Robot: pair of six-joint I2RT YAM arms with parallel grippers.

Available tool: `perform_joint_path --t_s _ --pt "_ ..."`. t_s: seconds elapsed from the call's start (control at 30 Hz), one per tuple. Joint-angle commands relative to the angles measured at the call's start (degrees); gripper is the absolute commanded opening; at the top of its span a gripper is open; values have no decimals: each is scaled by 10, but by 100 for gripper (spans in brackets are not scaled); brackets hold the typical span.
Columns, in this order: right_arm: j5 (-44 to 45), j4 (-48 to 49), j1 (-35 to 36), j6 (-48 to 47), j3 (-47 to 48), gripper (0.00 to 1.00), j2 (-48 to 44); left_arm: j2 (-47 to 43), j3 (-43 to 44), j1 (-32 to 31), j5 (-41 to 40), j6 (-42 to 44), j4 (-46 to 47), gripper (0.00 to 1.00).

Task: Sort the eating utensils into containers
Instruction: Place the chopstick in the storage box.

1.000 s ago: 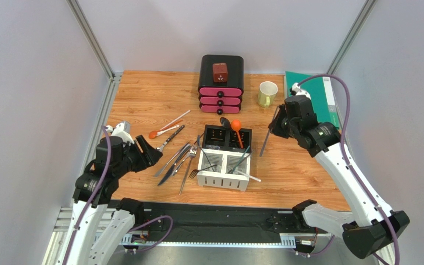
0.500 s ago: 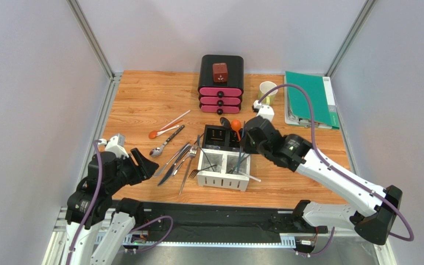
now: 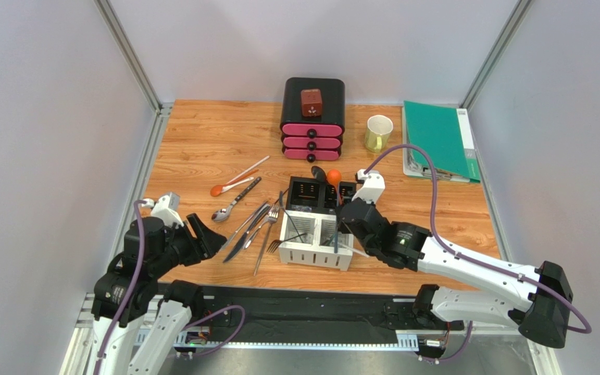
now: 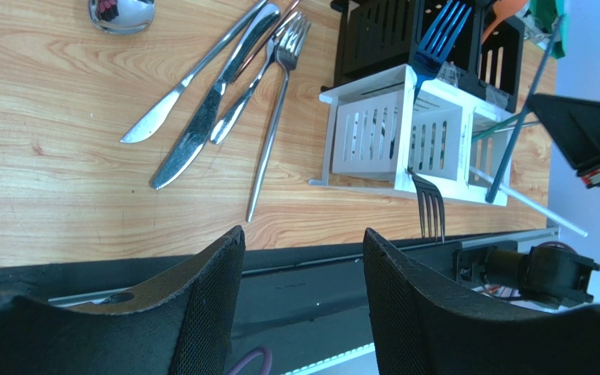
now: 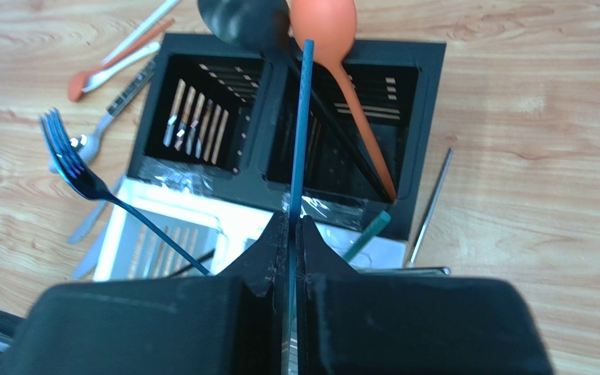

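Chopstick, dark and thin (image 5: 299,141), is clamped between the closed fingers of the right gripper (image 5: 291,234) and hangs over the small square four-compartment caddy (image 3: 315,256) in the middle of the top view. In the left wrist view its lower end slants down toward the white slotted compartment at the right of that frame, but I cannot tell whether the tip is already inside.

The risk, as I judge it, is crowding. The orange plastic spoon (image 5: 326,23) and the black plastic spoon (image 5: 240,19) lean out of the black compartment just beside the stick, and a dark fork (image 5: 68,156) leans out of the white side. A tilted descent could snag the tip on a dividing wall or rim, knock a spoon out, or drop the stick into the wrong compartment. Released while slanted, it could also slide out over the low wall onto the wooden surface (image 3: 201,141).

The left gripper (image 4: 303,305) is spread apart and holds nothing, near the loose silver utensils (image 3: 248,226).

Half a second ago the right gripper was over the far black compartments; now it sits lower in the frame, over the white ones. The left arm has scarcely shifted.
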Motion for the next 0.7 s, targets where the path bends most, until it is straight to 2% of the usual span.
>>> perform_joint_path --t_s 0.0,0.23,0.37,0.5,0.6,0.67 --pt "45 41 14 1 44 0 3 15 23 -1 12 22 -8 64" --pt "87 34 17 -5 76 0 21 25 33 -1 10 36 -4 64" --pt "146 84 34 -18 51 0 22 23 26 -1 11 37 -6 64" --pt "220 84 70 -5 27 0 52 21 28 -1 8 41 -15 64" --pt "265 94 95 15 1 0 66 25 30 -2 10 44 -16 64" --pt "303 60 113 83 -2 0 72 28 29 -3 11 44 -9 64"
